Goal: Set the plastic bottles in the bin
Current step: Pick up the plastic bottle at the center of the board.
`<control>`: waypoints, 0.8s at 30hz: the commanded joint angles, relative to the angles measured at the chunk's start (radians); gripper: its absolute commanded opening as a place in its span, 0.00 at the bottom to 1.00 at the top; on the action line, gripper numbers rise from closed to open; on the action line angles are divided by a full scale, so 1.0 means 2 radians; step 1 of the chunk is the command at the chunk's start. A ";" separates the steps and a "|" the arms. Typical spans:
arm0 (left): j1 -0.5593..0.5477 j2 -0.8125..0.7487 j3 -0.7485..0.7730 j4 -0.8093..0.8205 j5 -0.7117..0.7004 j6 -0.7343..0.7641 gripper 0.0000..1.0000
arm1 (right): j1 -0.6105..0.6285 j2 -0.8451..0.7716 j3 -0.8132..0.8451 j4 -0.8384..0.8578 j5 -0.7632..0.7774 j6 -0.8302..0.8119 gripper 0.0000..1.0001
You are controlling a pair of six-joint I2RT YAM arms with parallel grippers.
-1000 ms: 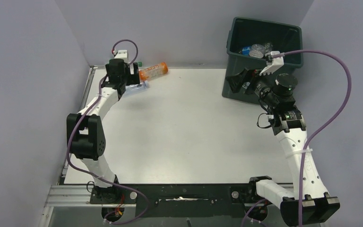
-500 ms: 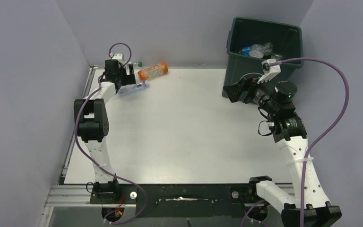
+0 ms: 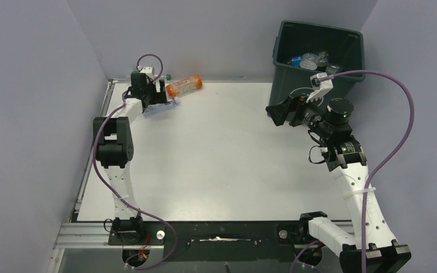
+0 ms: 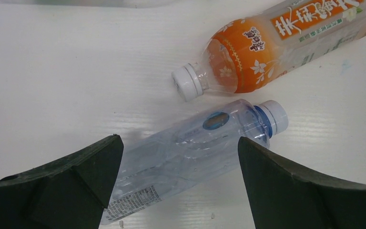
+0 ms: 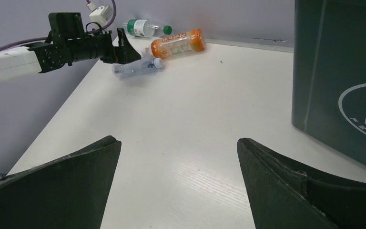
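Note:
A clear bottle with a white cap lies on the table at the far left; it also shows in the top view. My left gripper is open, its fingers on either side of this bottle's body and not closed on it. An orange bottle lies just beyond, also visible from above. A green-capped bottle lies by the back wall. The dark green bin stands at the far right with several bottles inside. My right gripper is open and empty, just left of the bin's front.
The grey back wall and left wall stand close behind the bottles. The bin's front wall is at my right gripper's right side. The white table stretches between the two arms. A purple cable loops off the right arm.
The left arm's elbow has moved forward and down while its gripper stayed over the clear bottle. The right gripper has moved left and a little nearer, away from the bin.

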 commanded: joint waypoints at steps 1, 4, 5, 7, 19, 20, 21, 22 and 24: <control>-0.010 -0.006 -0.017 0.013 0.007 0.000 0.93 | 0.005 0.001 -0.007 0.026 -0.011 -0.001 0.99; -0.013 0.000 -0.021 0.007 0.010 0.002 0.93 | 0.007 -0.003 -0.010 0.025 -0.011 -0.001 0.99; -0.015 0.001 -0.024 0.006 0.010 0.004 0.93 | 0.007 -0.005 -0.012 0.024 -0.011 -0.001 0.99; -0.019 -0.001 -0.032 0.008 0.007 0.007 0.93 | 0.008 -0.010 -0.017 0.024 -0.011 -0.001 0.99; -0.067 -0.073 -0.115 -0.020 -0.031 -0.017 0.93 | 0.013 -0.041 -0.062 0.021 -0.005 -0.005 0.99; -0.072 -0.079 -0.126 -0.020 -0.034 -0.025 0.93 | 0.013 -0.042 -0.063 0.021 -0.005 -0.006 0.98; -0.075 -0.090 -0.139 -0.016 -0.037 -0.029 0.92 | 0.013 -0.042 -0.065 0.021 -0.007 -0.007 0.98; -0.079 -0.093 -0.151 -0.012 -0.038 -0.033 0.93 | 0.013 -0.042 -0.066 0.020 -0.008 -0.008 0.98; -0.086 -0.103 -0.167 -0.010 -0.042 -0.036 0.91 | 0.013 -0.042 -0.070 0.020 -0.010 -0.010 0.98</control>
